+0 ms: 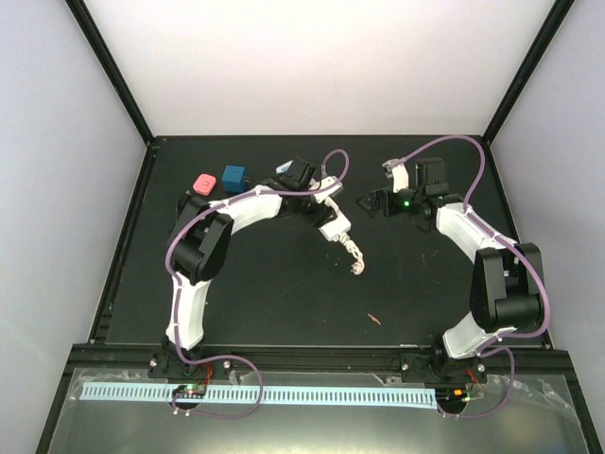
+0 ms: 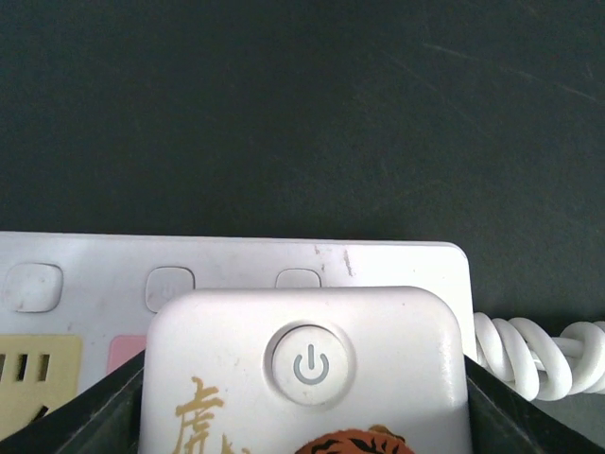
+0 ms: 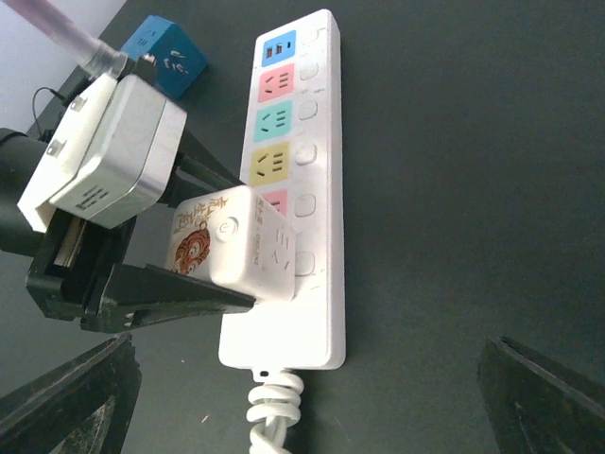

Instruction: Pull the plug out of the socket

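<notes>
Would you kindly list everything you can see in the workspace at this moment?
power strip: one, white with blue, pink, green and yellow outlets, mid-table
plug: one, white with a tiger picture, seated in the strip near its cord end
cord: one, white, coiled, at the strip's end
blue block: one, blue, far left of the table
pink block: one, pink, left of the blue block
scrap: one, reddish, nearer middle, too small to identify
table: one, black
left arm: one, white and black, jaws either side of the plug
right arm: one, white and black, jaws open and empty
</notes>
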`<state>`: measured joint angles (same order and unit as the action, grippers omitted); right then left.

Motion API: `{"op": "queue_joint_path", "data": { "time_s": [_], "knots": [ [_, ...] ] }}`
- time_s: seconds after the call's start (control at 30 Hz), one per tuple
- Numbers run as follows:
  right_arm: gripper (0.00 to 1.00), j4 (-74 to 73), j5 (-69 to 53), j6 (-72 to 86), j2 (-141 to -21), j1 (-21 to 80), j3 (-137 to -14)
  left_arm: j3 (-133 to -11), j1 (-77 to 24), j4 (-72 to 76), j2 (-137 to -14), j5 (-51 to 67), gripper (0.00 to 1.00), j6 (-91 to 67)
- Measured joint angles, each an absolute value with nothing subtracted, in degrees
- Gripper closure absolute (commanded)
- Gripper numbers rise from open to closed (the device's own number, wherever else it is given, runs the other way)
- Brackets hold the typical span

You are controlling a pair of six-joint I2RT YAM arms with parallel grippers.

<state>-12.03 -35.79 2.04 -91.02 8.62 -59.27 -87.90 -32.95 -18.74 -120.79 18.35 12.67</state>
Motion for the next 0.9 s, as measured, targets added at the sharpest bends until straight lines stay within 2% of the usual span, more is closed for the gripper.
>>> {"op": "queue_joint_path", "data": {
  "time_s": [0.5,0.67,0.9],
  "knots": [
    [0.05,-11.49,-43.75,4.14,-93.84,8.62,-59.27,-72.88,-32.34,-22.35,-109.51,28.64,0.63,28.62],
    [0.08,-10.79,-45.06,5.13,-93.84,8.64,-59.24,-72.86,-32.21,-26.39,-108.99,31.44,0.63,33.89],
    [0.16,-10.20,-45.63,6.22,-93.84,8.73,-58.98,-73.23,-32.18,-33.76,-107.66,32.18,0.63,42.44]
  ]
}}
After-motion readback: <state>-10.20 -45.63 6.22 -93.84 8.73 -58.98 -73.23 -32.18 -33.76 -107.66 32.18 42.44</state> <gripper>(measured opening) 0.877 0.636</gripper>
